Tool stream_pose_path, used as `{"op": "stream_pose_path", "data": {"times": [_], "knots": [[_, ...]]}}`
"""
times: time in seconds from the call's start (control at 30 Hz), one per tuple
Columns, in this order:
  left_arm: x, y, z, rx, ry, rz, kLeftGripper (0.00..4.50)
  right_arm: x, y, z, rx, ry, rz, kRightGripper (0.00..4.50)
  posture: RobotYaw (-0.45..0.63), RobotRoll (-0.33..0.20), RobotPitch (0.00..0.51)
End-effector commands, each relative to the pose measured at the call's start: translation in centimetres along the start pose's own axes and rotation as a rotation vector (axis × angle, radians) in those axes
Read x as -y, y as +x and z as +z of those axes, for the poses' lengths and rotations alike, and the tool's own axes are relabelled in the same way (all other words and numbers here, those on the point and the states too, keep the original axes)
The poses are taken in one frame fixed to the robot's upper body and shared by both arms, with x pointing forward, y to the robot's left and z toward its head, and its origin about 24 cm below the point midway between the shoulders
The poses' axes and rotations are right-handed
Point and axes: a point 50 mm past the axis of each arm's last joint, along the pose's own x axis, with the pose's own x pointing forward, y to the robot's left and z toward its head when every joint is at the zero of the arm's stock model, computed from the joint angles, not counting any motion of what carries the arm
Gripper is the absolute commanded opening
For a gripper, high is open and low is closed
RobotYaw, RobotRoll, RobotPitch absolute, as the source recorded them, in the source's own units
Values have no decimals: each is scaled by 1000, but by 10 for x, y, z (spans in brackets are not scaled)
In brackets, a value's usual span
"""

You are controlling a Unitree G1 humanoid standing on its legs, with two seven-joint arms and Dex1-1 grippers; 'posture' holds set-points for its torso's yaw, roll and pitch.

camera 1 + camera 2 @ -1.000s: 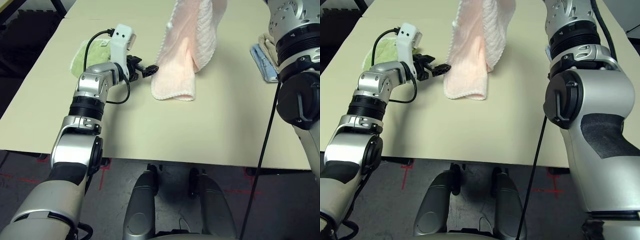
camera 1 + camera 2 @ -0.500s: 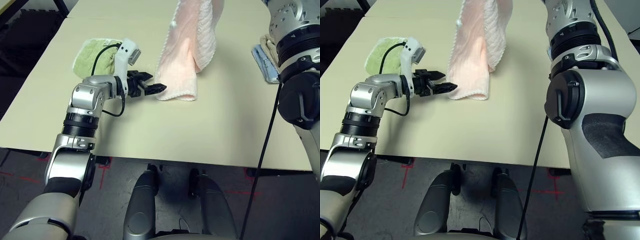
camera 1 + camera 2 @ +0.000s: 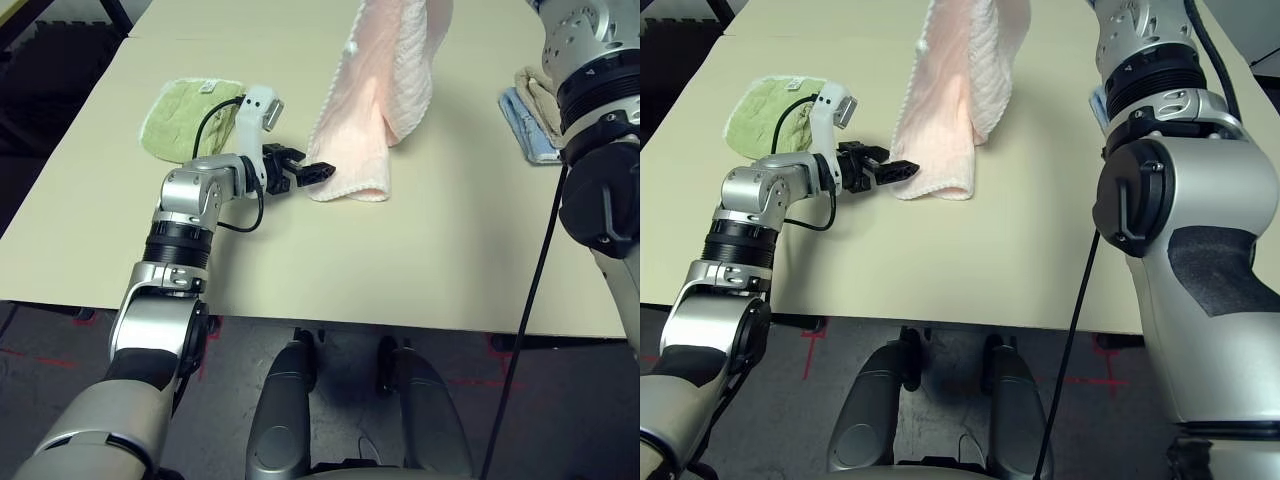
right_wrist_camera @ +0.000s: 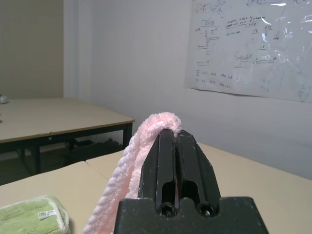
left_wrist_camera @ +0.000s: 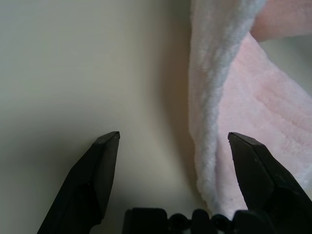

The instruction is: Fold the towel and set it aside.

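Towel [image 3: 375, 95] hangs pinched in right gripper [image 4: 171, 141] | left gripper [image 3: 312, 172], fingers spread, is at its lower edge | worktop [image 3: 400, 260] fold grasp imminent

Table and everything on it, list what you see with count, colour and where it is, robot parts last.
table: one, beige, under everything
towel: one, pale pink, hanging at centre, lower end on the table
folded towel: one, light green, far left
folded towels: stack, blue and beige, right edge
whiteboard: one, white, on the wall
left gripper: open, at the towel's lower left edge
right gripper: shut on the towel's top, raised
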Motion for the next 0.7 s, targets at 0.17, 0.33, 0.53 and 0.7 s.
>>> {"op": "stream_pose_path", "data": {"times": [0.17, 0.33, 0.53, 0.7], "knots": [[-4, -9, 3, 19, -34, -9, 4500, 3, 3, 23, 86, -26, 6, 22, 101, 0, 295], [14, 2, 11, 83, -44, -97, 4500, 3, 3, 25, 92, -26, 16, 22, 114, 0, 289], [23, 22, 16, 108, -17, -93, 4500, 2, 7, 32, 112, -10, 19, 22, 132, 0, 282], [21, 30, 8, 61, 23, -75, 4500, 4, 13, 53, 170, -31, -13, 22, 107, 0, 291]]}}
